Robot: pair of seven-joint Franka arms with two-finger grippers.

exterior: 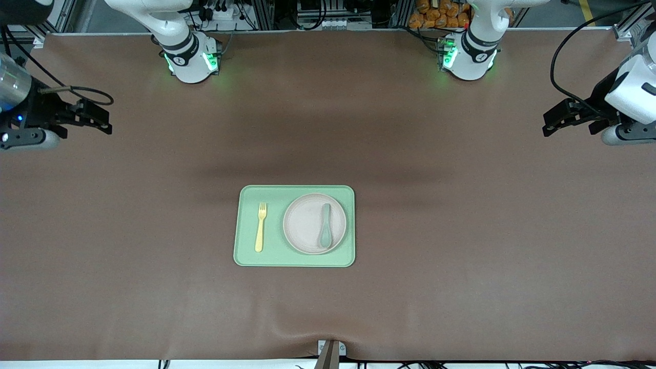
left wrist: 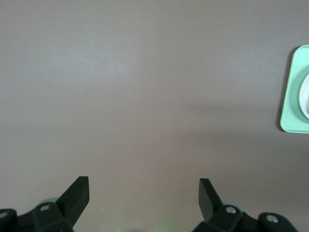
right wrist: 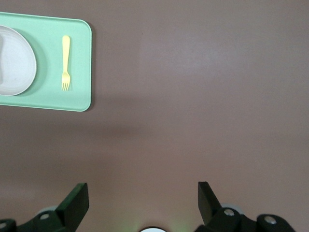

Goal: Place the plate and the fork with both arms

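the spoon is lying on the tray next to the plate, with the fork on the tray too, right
Not quite: the spoon lies on the plate, not beside it, as the front view shows. The fork does lie on the tray.

Tray point(exterior: 294, 259) lying mid-table; plate point(exterior: 305, 224) sitting on it toward the left arm's end, spoon point(exterior: 325, 225) resting on plate; fork point(exterior: 261, 227) lying beside plate, apart.

Two white robot arms point(exterior: 179, 46) with dark grey joint bands and round bases lit by green lights. Black cables loop along each. The left gripper point(exterior: 556, 120) and right gripper point(exterior: 100, 120) are black with angular, wedge-shaped fingers point(left wrist: 77, 195).
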